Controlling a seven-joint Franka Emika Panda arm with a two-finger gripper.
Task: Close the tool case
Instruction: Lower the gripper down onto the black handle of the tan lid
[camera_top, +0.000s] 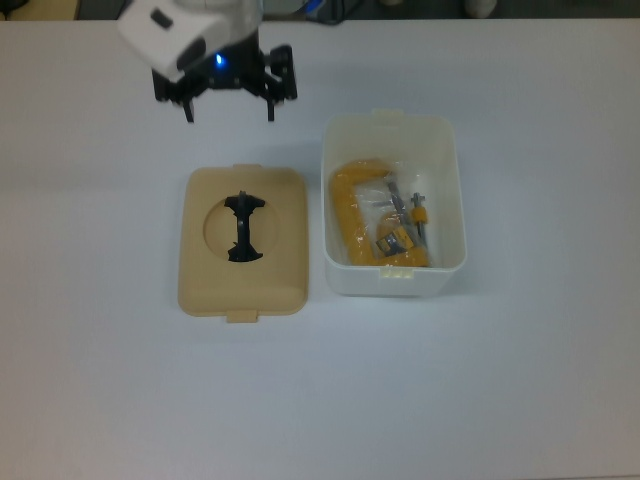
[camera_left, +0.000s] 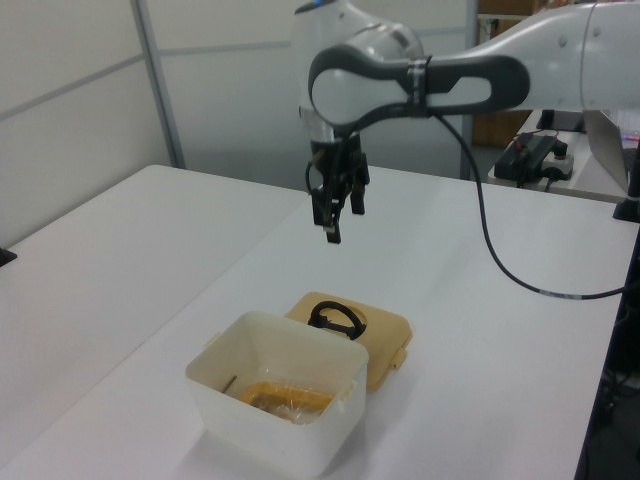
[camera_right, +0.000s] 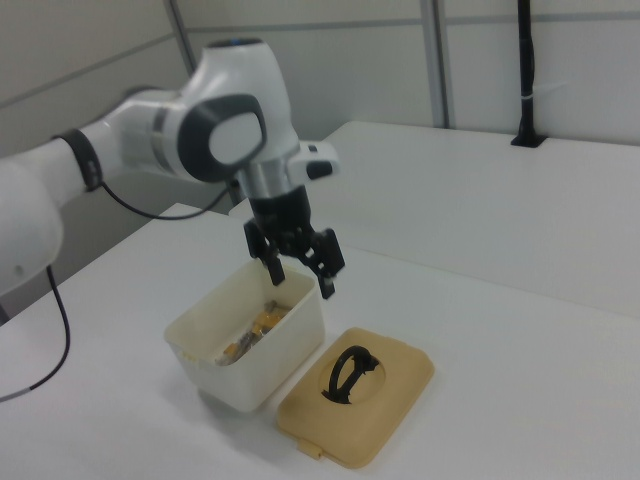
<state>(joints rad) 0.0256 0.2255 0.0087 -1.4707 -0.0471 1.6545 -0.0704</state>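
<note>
The tool case stands open on the white table. Its white tub (camera_top: 452, 190) (camera_left: 290, 430) (camera_right: 290, 335) holds a yellow C-clamp (camera_top: 352, 215). The tan lid (camera_top: 285, 270) (camera_left: 385, 345) (camera_right: 395, 395) lies flat beside the tub, on the top view's left, with its black handle (camera_top: 243, 227) (camera_right: 347, 372) facing up in the round recess. My gripper (camera_top: 229, 112) (camera_left: 330, 228) (camera_right: 301, 282) hangs open in the air, fingers pointing down, holding nothing. In the top view it sits just above the lid's upper edge, apart from the lid.
A black cable (camera_left: 500, 250) trails from the arm over the table. A power strip (camera_left: 535, 152) lies on a far bench in the left view. A black post (camera_right: 524, 70) stands on the neighbouring table in the right view.
</note>
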